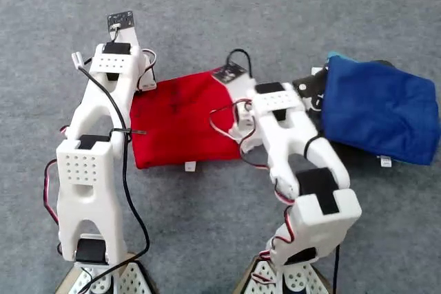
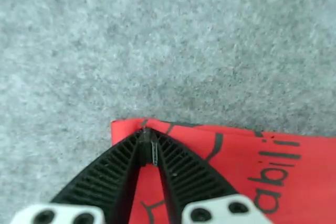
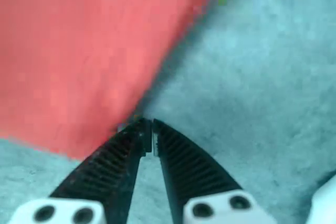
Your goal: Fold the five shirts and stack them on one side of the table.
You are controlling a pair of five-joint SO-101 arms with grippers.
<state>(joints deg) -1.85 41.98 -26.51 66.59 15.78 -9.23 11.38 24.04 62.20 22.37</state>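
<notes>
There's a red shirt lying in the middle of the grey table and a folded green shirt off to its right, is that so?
Not quite. The folded one to the right is a blue shirt, not green, as the high view shows. The rest holds: the red shirt lies in the middle of the grey table.

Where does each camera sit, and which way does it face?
High view: fixed above, looking down on the table; both arms, red shirt, blue shirt.
Left wrist view: on the left arm, looking down past left fingers at the red shirt's corner.
Right wrist view: on the right arm, past right fingers at its edge.
Shared: all show the red shirt.
</notes>
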